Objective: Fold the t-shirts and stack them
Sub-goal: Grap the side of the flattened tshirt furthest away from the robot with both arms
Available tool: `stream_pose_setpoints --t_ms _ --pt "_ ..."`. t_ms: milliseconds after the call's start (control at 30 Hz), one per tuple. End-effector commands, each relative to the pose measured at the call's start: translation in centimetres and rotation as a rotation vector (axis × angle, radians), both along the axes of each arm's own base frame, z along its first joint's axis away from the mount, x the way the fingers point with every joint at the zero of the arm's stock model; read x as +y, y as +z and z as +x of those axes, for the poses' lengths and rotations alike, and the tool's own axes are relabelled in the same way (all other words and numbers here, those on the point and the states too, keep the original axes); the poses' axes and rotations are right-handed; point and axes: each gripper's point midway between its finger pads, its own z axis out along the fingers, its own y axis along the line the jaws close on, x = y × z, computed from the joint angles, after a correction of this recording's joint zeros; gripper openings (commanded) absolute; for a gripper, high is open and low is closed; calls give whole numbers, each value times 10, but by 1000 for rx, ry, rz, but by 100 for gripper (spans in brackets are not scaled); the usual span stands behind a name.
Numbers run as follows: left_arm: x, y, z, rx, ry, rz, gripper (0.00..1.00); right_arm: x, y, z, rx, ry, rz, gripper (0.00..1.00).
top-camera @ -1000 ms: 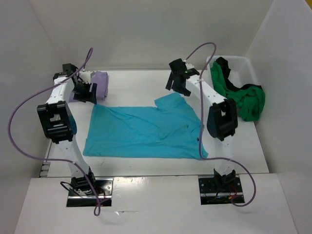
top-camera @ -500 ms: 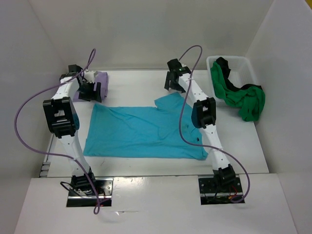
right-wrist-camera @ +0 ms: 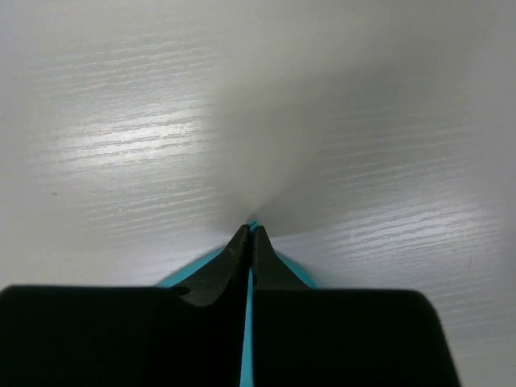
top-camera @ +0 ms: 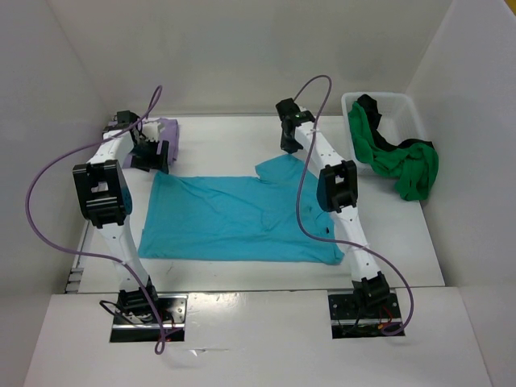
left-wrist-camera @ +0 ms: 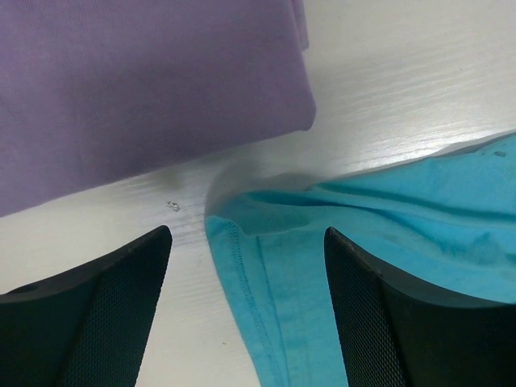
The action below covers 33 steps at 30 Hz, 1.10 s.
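A turquoise t-shirt (top-camera: 234,216) lies spread flat across the middle of the table. My right gripper (top-camera: 289,149) is shut on its far right corner; a thin strip of turquoise cloth (right-wrist-camera: 251,227) shows between the closed fingertips. My left gripper (top-camera: 151,164) stands open over the shirt's far left corner (left-wrist-camera: 234,242), one finger (left-wrist-camera: 121,290) on each side of the hem. A folded lavender t-shirt (top-camera: 166,131) lies just beyond it, filling the top of the left wrist view as purple cloth (left-wrist-camera: 137,81). A green t-shirt (top-camera: 403,165) and a black one (top-camera: 369,105) hang in the bin.
A white plastic bin (top-camera: 407,109) stands at the back right against the wall, with the green cloth spilling over its near side. White walls close in the table on the left, back and right. Purple cables loop above both arms.
My right gripper has dropped onto the turquoise shirt's far right corner and shut on it. My left gripper has shifted slightly toward the far left corner and stays open.
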Motion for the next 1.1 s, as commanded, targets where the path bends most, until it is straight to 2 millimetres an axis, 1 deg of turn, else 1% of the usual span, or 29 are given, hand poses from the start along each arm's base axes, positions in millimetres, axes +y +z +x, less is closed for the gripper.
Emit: stream_pose_setpoints --t_ms 0,33,67,100,133,167,200,233,267,300,333,367,400,433,467,500,567,600,633,700,767,800,833,867,900,933,967,1000,1067 --pt "-6 0 3 -8 9 -3 83 2 -14 -23 89 26 -29 0" --pt "-8 0 3 -9 5 -11 83 2 -14 -22 89 26 -29 0" --pt "-8 0 3 -9 5 -11 83 2 -8 -21 79 26 -26 0" --pt "-14 1 4 -13 -20 -14 83 3 -2 -20 69 26 -22 0" --pt "-21 -4 -1 6 -47 -12 83 3 -2 -20 69 26 -22 0" --pt "-21 -4 -1 6 -47 -12 83 3 4 -19 57 26 -18 0" --pt "-27 -13 -6 32 -58 -7 83 4 12 -18 44 26 -13 0" --pt "-28 -19 -12 55 -59 -11 83 3 9 -20 53 26 -16 0" --pt "-33 -22 -12 53 -79 1 83 5 16 -20 46 40 -6 0" --pt "-38 -29 -12 59 -90 1 82 7 16 -20 49 45 3 0" --pt "-35 -28 -10 49 -85 14 80 7 21 -20 39 45 6 0" --pt "-33 -37 -14 77 -70 23 75 7 22 -20 39 45 6 0" --pt "-32 -38 -15 80 -57 28 71 7 22 -20 39 45 6 0" --pt "-30 -42 -16 91 -53 38 67 10 28 -20 25 49 -1 0" --pt "-29 -42 -16 95 -39 44 59 10 25 -22 34 49 -4 0" --pt "-26 -42 -16 97 -35 56 57 10 31 -21 24 49 0 0" --pt "-24 -38 -13 79 -30 69 56 9 28 -23 32 49 -3 0" --pt "-21 -33 -12 71 -24 85 56 9 28 -23 32 49 -3 0" --pt "-21 -27 -9 50 -13 84 58 9 33 -22 24 49 0 0" --pt "-19 -15 -6 22 -8 98 71 9 33 -22 24 49 0 0" --pt "-15 1 -2 -19 2 122 79 10 38 -22 15 49 3 0" --pt "-13 7 1 -39 17 128 79 9 38 -22 16 56 -2 0" --pt "-11 13 1 -50 24 142 79 14 38 -23 16 66 -2 0" --pt "-7 26 6 -89 33 161 79 14 38 -23 16 66 -2 0" --pt "-3 30 9 -112 46 186 79 14 38 -23 16 66 -2 0" --pt "-3 28 9 -114 46 186 79 14 38 -23 16 66 -2 0" --pt "-1 32 9 -123 51 195 79 14 38 -23 16 66 -2 0" --pt "0 32 12 -126 42 200 79 14 38 -23 16 66 -2 0" --pt "0 16 9 -71 29 198 79 14 38 -23 16 66 -2 0"
